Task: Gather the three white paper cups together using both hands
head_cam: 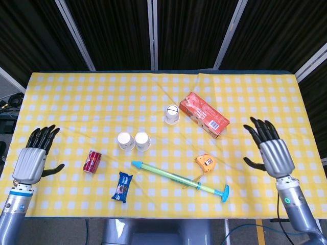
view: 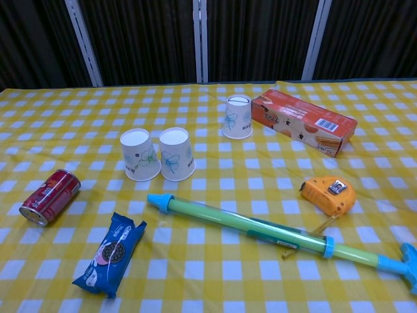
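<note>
Two white paper cups stand upside down side by side, touching: the left cup (head_cam: 125,141) (view: 139,154) and the right cup (head_cam: 142,141) (view: 176,153). A third white cup (head_cam: 172,114) (view: 237,117) stands apart, farther back beside the red box. My left hand (head_cam: 33,156) hovers open at the table's left edge, well left of the pair. Over the right side, my right hand (head_cam: 272,150) is open with fingers spread, far from the cups. Neither hand shows in the chest view.
A red box (head_cam: 204,115) (view: 303,122) lies just right of the third cup. A red can (head_cam: 92,162) (view: 49,196), a blue snack packet (head_cam: 122,186) (view: 109,253), a green-and-blue tube (head_cam: 180,178) (view: 273,231) and an orange tape measure (head_cam: 206,163) (view: 328,193) lie across the front.
</note>
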Motion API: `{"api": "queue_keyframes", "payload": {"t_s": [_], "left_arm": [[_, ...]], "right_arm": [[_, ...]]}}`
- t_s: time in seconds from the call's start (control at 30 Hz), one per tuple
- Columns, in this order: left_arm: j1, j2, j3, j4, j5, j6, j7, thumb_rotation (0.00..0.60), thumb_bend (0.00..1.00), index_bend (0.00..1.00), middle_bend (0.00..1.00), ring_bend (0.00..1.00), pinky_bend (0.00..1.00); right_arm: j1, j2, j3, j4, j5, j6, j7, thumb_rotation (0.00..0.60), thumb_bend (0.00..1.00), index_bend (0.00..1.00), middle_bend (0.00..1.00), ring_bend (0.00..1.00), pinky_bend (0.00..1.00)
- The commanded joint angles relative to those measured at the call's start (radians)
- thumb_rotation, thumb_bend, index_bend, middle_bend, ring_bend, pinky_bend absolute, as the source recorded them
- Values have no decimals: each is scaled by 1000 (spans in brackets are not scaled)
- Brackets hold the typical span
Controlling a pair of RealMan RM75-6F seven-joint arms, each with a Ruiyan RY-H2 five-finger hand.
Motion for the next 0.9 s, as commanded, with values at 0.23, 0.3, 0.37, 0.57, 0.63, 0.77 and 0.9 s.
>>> {"api": "queue_keyframes", "payload": {"t_s": [0.23, 0.3, 0.37, 0.57, 0.63, 0.77, 0.9], "left_arm": [[7, 14, -35, 27, -8, -56, -51, 600, 98, 0, 0, 0, 0], [9, 14, -41, 28, -7, -63, -58, 600, 99, 0, 0, 0, 0], [10, 16, -46, 31, -9, -73, -65, 600, 99, 0, 0, 0, 0], [10, 17, -60, 41, -12, -111, -82, 600, 99, 0, 0, 0, 0], [10, 16, -64, 45, -12, -121, -86, 600, 99, 0, 0, 0, 0], [10, 14, -73, 53, -15, -140, -96, 600, 99, 0, 0, 0, 0], [9, 12, -80, 61, -22, -160, -100, 600, 99, 0, 0, 0, 0]], "right_arm": [[336, -176, 169, 52, 347, -345, -184, 600, 67, 208, 3, 0, 30], [386, -214, 175, 101, 407, -388, -212, 600, 66, 199, 2, 0, 30], [434, -250, 176, 151, 461, -428, -243, 600, 66, 181, 0, 0, 29], [553, -367, 169, 320, 586, -505, -293, 600, 108, 174, 0, 0, 29], [586, -403, 161, 386, 612, -528, -300, 600, 143, 170, 0, 0, 25], [632, -464, 146, 505, 638, -563, -300, 600, 203, 146, 0, 0, 10], [666, -512, 143, 606, 659, -599, -279, 600, 231, 144, 0, 0, 9]]}}
